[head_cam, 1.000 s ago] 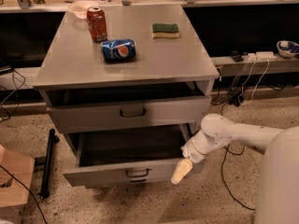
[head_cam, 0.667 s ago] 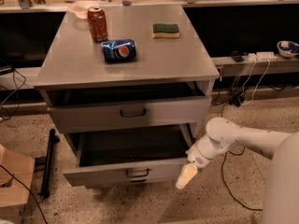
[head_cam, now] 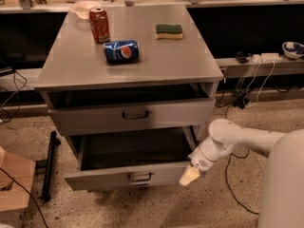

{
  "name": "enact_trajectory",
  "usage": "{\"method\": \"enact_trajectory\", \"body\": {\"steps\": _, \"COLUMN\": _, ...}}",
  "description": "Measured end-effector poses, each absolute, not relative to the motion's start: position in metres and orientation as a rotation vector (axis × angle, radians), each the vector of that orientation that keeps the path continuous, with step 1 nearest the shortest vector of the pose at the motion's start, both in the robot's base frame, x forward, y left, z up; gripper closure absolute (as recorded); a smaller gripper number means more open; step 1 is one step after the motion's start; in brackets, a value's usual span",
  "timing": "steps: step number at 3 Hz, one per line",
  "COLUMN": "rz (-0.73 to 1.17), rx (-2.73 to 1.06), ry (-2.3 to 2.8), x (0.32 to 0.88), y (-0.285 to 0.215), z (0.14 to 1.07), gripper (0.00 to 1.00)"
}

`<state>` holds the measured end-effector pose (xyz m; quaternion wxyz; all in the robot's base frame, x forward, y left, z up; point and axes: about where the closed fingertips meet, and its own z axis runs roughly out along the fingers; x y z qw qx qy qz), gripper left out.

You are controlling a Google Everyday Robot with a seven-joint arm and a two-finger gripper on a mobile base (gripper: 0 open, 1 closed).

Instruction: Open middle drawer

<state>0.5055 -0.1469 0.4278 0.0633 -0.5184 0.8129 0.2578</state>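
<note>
We are seeing warm glare on the cabinet top (head_cam: 156, 61); below it, shadow is seemingly filling the middle drawer (head_cam: 104, 179) beside the gripper (head_cam: 190, 176).

Workshop or lab: cable-strewn benches (head_cam: 280, 66), speckled floor (head_cam: 270, 120); pincer (head_cam: 190, 176) beside the open middle drawer (head_cam: 109, 178).

Upper left of centre in the frame, a blue can (head_cam: 121, 51) lies on its side on the grey cabinet top (head_cam: 71, 65), showing the round red, white and blue Pepsi emblem. The red can (head_cam: 99, 24) standing just behind it carries a label I cannot read. No other writing is legible. My gripper (head_cam: 189, 177) hangs low, right of centre.
</note>
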Motion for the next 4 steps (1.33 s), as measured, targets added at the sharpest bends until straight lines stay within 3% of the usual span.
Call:
{"method": "enact_trajectory", "body": {"steps": 1, "rz": 0.779, "rx": -1.566, "ry": 2.456, "x": 0.511, "y": -0.147, "z": 0.43, "gripper": 0.73}}
{"method": "enact_trajectory", "body": {"steps": 2, "rz": 0.779, "rx": -1.566, "ry": 2.456, "x": 0.511, "y": -0.147, "z": 0.43, "gripper": 0.96}}
{"method": "enact_trajectory", "body": {"steps": 3, "rz": 0.806, "rx": -1.566, "ry": 2.469, "x": 0.5, "y": -0.148, "z": 0.428, "gripper": 0.0}}
{"method": "enact_trajectory", "body": {"steps": 4, "rz": 0.846, "rx": -1.558, "ry": 2.491, "x": 0.484, "y": -0.148, "z": 0.424, "gripper": 0.0}}
